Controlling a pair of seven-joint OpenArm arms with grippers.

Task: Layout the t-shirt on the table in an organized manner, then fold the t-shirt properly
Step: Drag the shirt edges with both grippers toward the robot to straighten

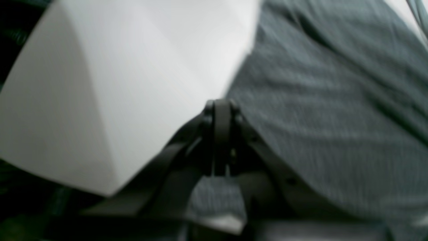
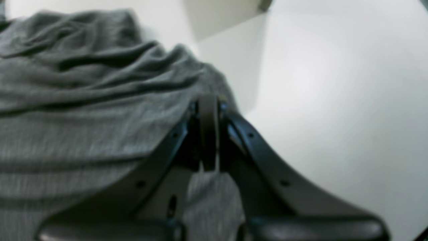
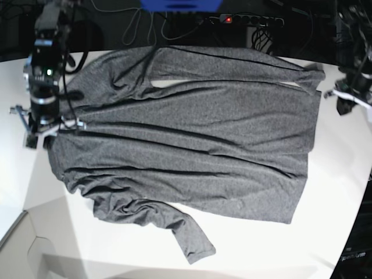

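The charcoal-grey t-shirt (image 3: pixel 192 133) lies spread across the white table (image 3: pixel 331 192), with long creases running side to side. One sleeve (image 3: pixel 186 232) trails toward the near edge. My right gripper (image 3: pixel 49 129) is at the shirt's left edge. In the right wrist view it (image 2: pixel 208 103) is shut and empty, with t-shirt fabric (image 2: pixel 83 100) below its tips. My left gripper (image 3: pixel 340 99) is by the far right corner. In the left wrist view it (image 1: pixel 221 108) is shut at the edge of the t-shirt (image 1: pixel 334 117), and fabric runs under the fingers.
Cables and a power strip (image 3: pixel 250 20) lie behind the table's far edge, beside a blue object (image 3: pixel 180 4). The table's angled corner (image 3: pixel 23 215) is at lower left, with a lower white surface (image 3: pixel 35 256) beyond it. Bare tabletop (image 2: pixel 334 117) lies outside each gripper.
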